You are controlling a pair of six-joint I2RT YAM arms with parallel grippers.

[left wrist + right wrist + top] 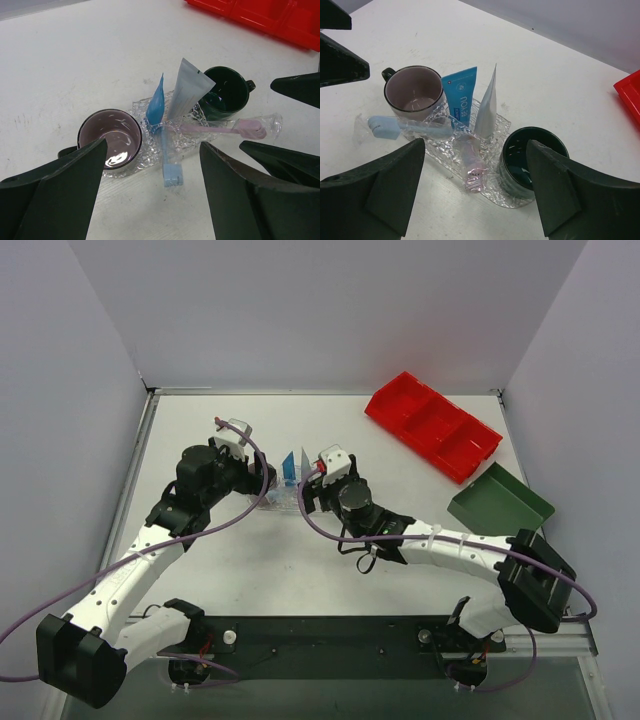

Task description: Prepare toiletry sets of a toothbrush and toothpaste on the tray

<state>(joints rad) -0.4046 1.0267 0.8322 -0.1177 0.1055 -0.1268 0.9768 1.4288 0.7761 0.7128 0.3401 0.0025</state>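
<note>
The clear glittery tray [197, 120] lies mid-table, also visible at the tray rim [516, 202] and tray [283, 503]. On it a blue tube [156, 102] and a white tube [186, 90] stand upright side by side. A wrapped blue toothbrush [169, 160] pokes off one edge. A wrapped pink toothbrush [473, 167] lies across the tray, its head past the edge. A mauve cup [110, 137] and a dark green mug [532, 160] stand at the tray's ends. My left gripper [154, 150] and right gripper [475, 145] both hover open over the tray, holding nothing.
A red compartmented bin [432, 426] sits at the back right, with a dark green rectangular tray [500, 502] in front of it near the right arm. The two grippers face each other closely across the tray. Grey walls close in the table on three sides.
</note>
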